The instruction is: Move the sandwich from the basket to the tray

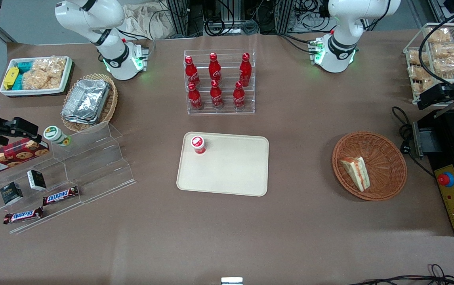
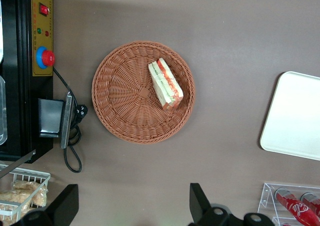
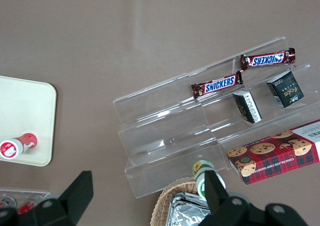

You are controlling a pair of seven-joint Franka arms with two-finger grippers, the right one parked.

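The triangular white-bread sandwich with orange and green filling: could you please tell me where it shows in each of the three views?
Front view: the sandwich lies in the round reddish-brown wicker basket, toward the working arm's end of the table.
Left wrist view: the sandwich lies in the basket; the gripper hangs above the table with its fingers open.
Right wrist view: not in it.
Shared landmark: the flat cream-beige plastic tray.

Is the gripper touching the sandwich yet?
Apart. In the left wrist view the open gripper hangs high over the table, with bare table between its fingertips and the basket holding the sandwich.
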